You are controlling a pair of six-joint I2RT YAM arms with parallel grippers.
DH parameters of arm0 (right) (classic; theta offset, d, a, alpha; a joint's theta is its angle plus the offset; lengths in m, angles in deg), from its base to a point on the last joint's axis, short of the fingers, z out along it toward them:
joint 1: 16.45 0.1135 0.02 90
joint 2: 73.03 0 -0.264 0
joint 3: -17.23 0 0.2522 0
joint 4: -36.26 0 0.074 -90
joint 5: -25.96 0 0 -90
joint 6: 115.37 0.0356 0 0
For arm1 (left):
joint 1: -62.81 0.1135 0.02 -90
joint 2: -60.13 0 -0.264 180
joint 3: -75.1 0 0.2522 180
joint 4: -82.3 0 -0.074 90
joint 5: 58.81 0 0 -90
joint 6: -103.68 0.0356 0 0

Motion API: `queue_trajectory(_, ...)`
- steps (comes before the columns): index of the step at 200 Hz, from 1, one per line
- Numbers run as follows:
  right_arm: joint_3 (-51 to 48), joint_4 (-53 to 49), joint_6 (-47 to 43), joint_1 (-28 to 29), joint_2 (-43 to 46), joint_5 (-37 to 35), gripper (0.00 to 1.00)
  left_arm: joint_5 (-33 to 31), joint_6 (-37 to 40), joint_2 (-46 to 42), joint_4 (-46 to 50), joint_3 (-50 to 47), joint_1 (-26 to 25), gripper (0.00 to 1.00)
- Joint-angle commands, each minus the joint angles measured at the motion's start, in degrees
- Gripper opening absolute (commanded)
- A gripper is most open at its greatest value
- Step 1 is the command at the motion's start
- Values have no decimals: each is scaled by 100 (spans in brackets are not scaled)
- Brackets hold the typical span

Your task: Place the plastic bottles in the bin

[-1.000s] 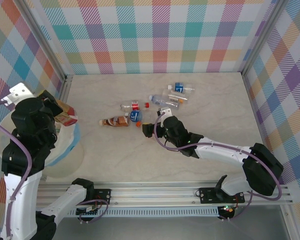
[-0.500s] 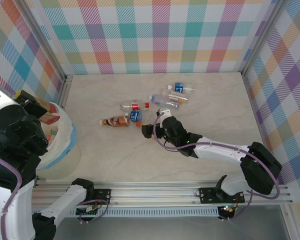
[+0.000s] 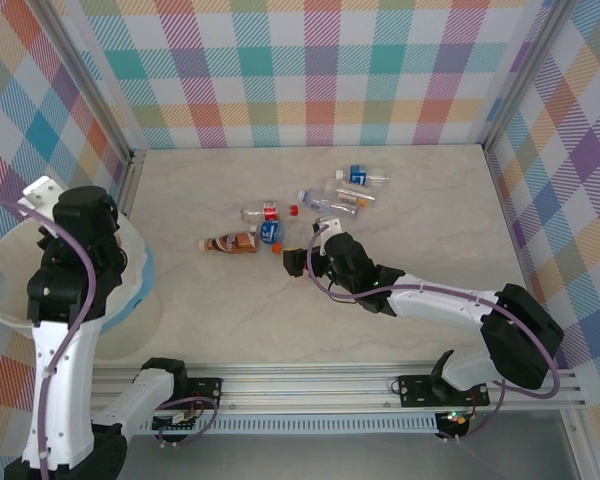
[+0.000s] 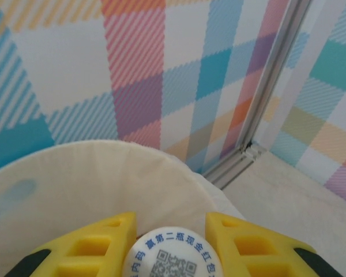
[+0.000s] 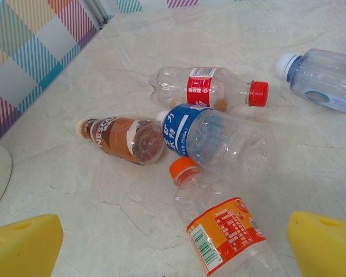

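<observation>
1. Top external view: within the last second the left arm has stayed above the bin (image 3: pixel 8 300). The right arm has barely shifted.
2. Left wrist view: the left tool (image 4: pixel 170 226) is clenched on the held bottle (image 4: pixel 168 259), its white printed cap sitting between the yellow fingers (image 4: pixel 104 245). The bin liner lies directly below. My read is that the carry is done and only the drop remains.
3. The right tool (image 5: pixel 173 242) is released, jaws wide, and hangs low over the orange-label bottle (image 5: pixel 225 231), apparently the next pick.
4. Remaining on the desk (image 3: pixel 430 240):
   - The blue-label bottle (image 5: pixel 210 138) touches the brown-label bottle (image 5: pixel 124 138) and lies just beside the orange cap.
   - The red-label bottle (image 5: pixel 210 89) lies just behind them.
   - A clear bottle (image 5: pixel 323 78) lies farther off.
5. Edges: the bin sits hard against the left wall, and a metal corner post (image 4: pixel 277 86) stands near its rim. The right half of the desk is partly covered by the right arm. The bunched bottles leave little finger room on the blue-label side.
</observation>
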Motion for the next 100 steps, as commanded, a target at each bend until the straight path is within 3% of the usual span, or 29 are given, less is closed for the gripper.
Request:
queue_trajectory(1,73,-108,35,-39,94,47,100,1551,-522,297,-378,-159,33,0)
queue_trajectory(39,1,-175,101,-39,193,-36,100,1658,-371,631,-996,-31,31,0)
queue_trajectory(72,-22,-218,115,-38,211,-76,100,1194,-345,532,-878,-29,205,0)
queue_trajectory(100,6,-193,76,-39,134,-83,100,1550,-516,346,-441,-196,524,0)
